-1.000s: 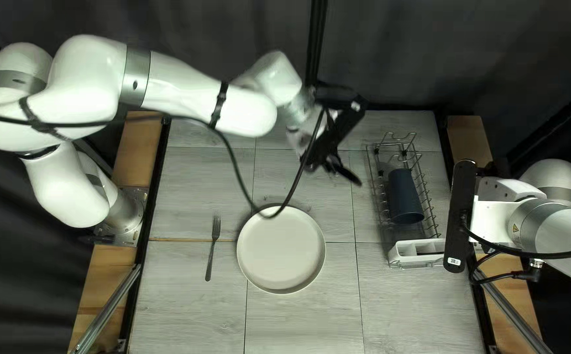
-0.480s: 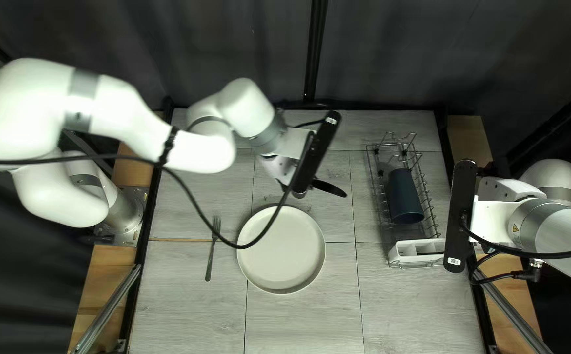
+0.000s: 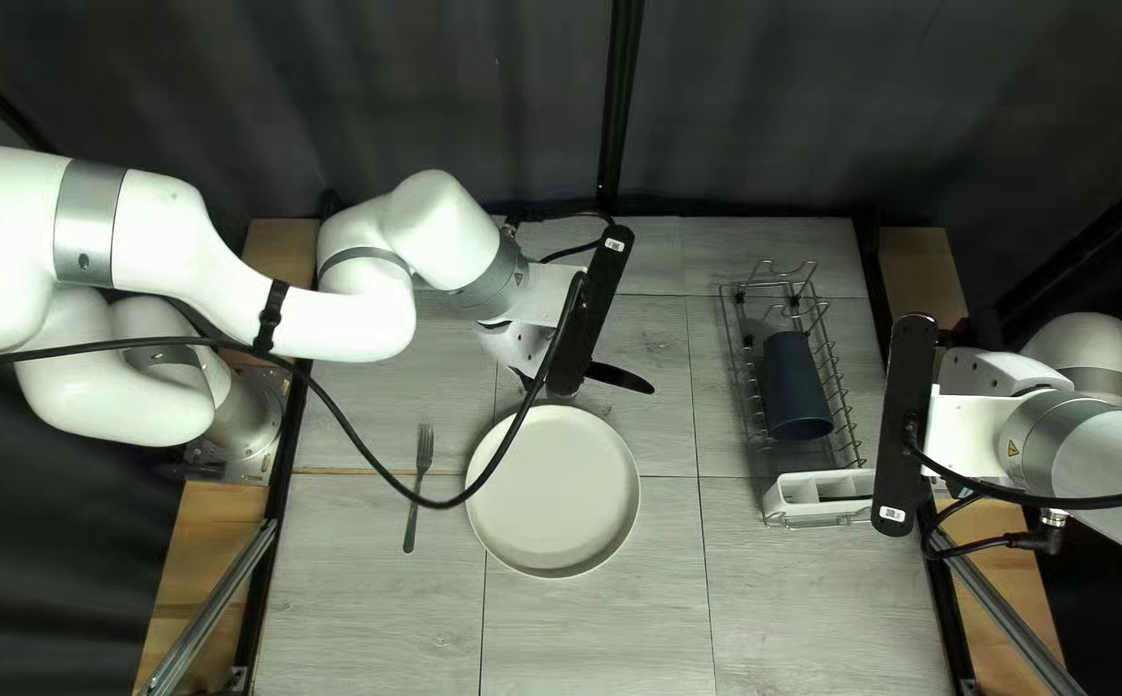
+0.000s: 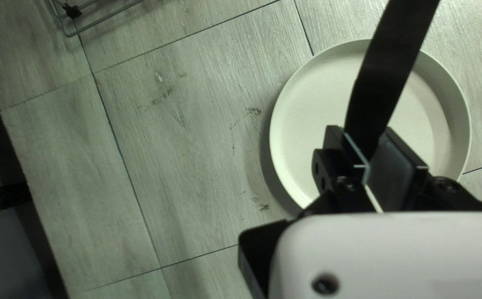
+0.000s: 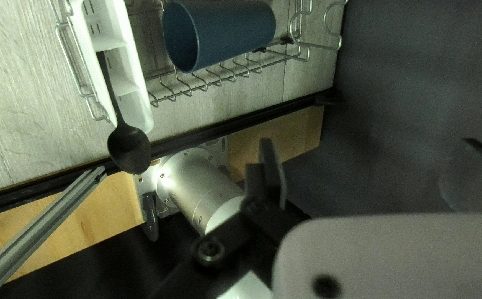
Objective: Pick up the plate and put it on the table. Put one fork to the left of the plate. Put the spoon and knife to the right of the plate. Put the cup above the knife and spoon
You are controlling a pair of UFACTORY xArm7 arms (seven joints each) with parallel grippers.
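You're seeing the dish rack [image 3: 855, 445] standing right of the plate [image 3: 552, 491], which is lying on the table [image 3: 599, 632]. Your right gripper [image 3: 986, 374] is hanging released, fingers apart; your left gripper [image 3: 522, 346] is clenching the knife [image 3: 620, 378] near the plate. The cup [image 3: 794, 387] is lying in the rack, the fork [image 3: 419, 490] resting left of the plate, the spoon [image 5: 130, 149] leaning in the white caddy [image 5: 133, 105].

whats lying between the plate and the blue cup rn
The top left view shows grey tabletop beside the plate, then the side wires of the dish rack that holds the cup.
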